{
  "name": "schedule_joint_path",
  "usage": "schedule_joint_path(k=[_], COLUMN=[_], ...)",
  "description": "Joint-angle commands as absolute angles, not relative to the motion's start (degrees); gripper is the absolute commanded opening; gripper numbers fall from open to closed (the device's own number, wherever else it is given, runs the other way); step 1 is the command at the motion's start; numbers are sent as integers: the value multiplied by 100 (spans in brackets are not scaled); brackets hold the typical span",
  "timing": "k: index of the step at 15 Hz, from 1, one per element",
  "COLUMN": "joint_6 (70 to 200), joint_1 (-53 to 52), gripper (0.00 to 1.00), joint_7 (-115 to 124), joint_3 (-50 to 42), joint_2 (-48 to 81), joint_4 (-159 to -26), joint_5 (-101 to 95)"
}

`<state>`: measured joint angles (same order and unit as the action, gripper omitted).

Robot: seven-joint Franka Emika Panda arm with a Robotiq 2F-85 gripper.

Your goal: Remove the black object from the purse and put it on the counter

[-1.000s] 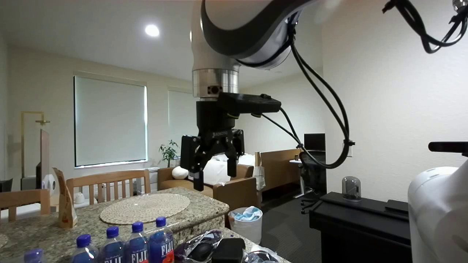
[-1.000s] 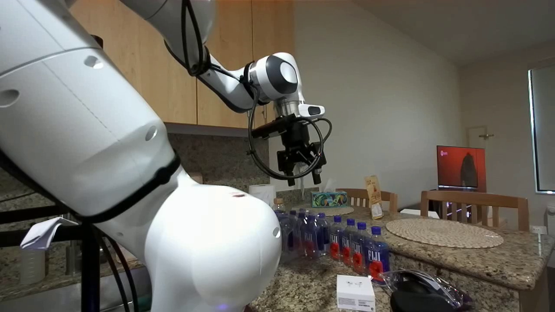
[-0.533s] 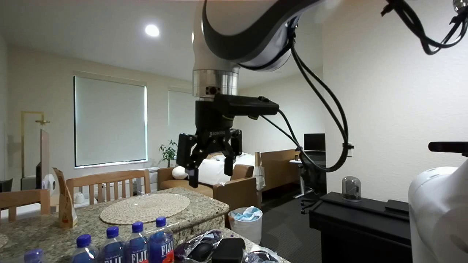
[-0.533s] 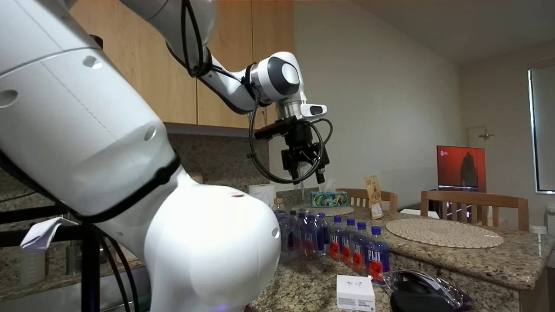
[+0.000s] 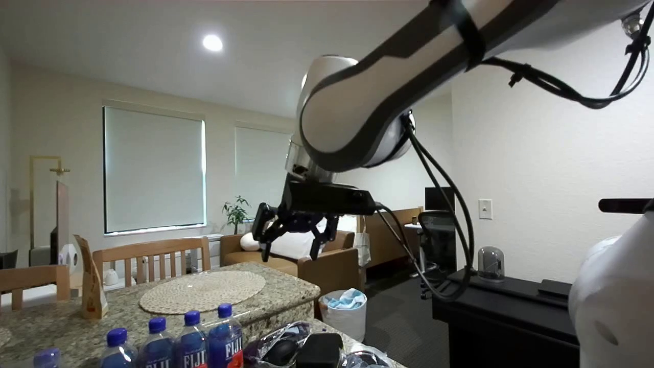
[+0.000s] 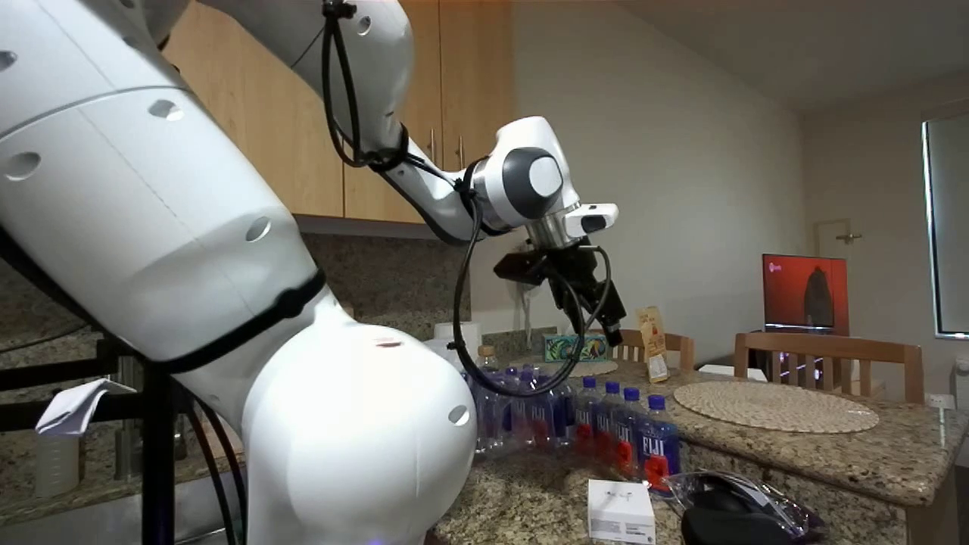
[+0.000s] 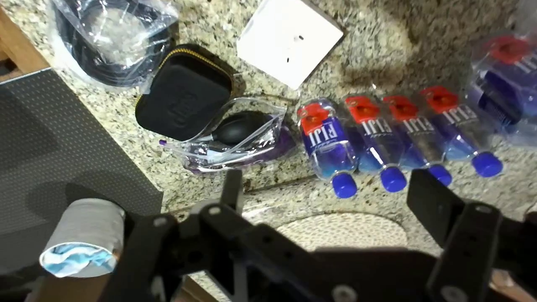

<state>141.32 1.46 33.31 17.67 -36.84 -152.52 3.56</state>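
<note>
Poising a wide-spread claw (image 5: 289,255), gripping nothing, well above and to one side of the black bulb (image 7: 238,129) inside the clear bag (image 7: 241,158) on the counter (image 7: 369,37); likely needs lowering, shifting and turning, given a long axis roughly in line with the spread. Visible nearly whole in the wrist view; partly masked by the black case (image 6: 734,530) in an exterior view.

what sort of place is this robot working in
Probably a home's kitchen opening onto a living area: flat-fronted pale wooden cabinets, a broad grey-brown speckled stone counter and, beyond it, a boxy brown upholstered seat.
</note>
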Motion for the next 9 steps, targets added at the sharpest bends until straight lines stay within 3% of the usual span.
schedule_joint_path(k=[1, 4, 7, 9], joint_6=[15374, 15823, 15587, 15564], joint_1=[637, 1116, 314, 568], gripper=[100, 100, 100, 100], joint_7=[4074, 4413, 3383, 3693], joint_3=[1865, 1978, 1166, 1402], joint_2=[-3462, -3420, -3143, -3304], joint_4=[-15798, -15925, -15685, -15775], joint_5=[269, 5, 478, 312])
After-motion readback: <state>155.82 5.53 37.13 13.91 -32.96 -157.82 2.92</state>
